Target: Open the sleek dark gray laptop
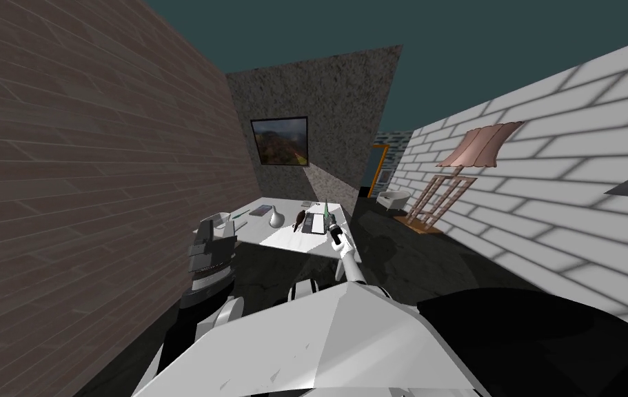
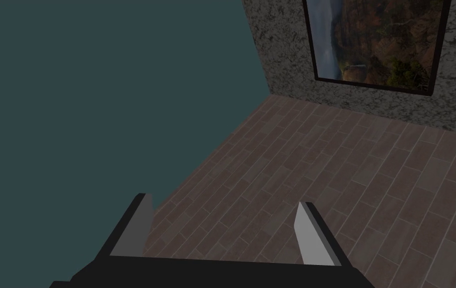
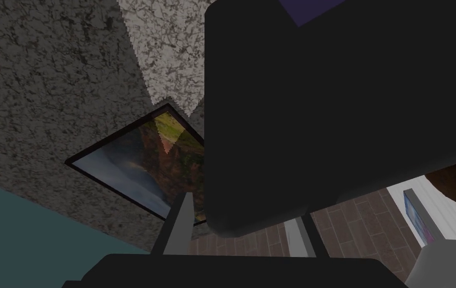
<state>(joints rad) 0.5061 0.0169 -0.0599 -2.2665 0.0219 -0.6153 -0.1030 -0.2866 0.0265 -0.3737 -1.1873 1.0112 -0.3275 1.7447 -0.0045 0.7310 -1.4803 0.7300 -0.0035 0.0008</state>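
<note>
Room: brown plank wall on my left, speckled grey wall ahead, white brick wall on my right, dark floor. White table (image 1: 285, 239) sits in the corner between the plank wall and the grey wall. Floor lamp (image 1: 479, 146) with a pink shade stands against the brick wall, well apart from the table. Framed landscape picture (image 1: 280, 140) hangs on the grey wall above the table.

Laptop (image 1: 315, 222) lies near the table's right edge, on the side towards me. In the right wrist view its dark shell looms right up against the right gripper (image 3: 242, 207) and blocks most of what lies past it. Can't tell how far the lid is up. That pincer is released, not clenched on the laptop: planks show in the gap.

Clutter near the laptop:
- brown object (image 1: 299, 220) just beside it on the left
- white vase (image 1: 276, 219) next over, near mid-table
- green bottle-like thing (image 1: 326, 207) just behind it
- flat grey pad (image 1: 258, 211) further back, left of the vase
- small white item (image 1: 220, 220) at the far left end, too small to identify

Left gripper (image 2: 224, 201): released, fingers wide apart, nothing between them. Left arm is raised by the table's near left corner.
</note>
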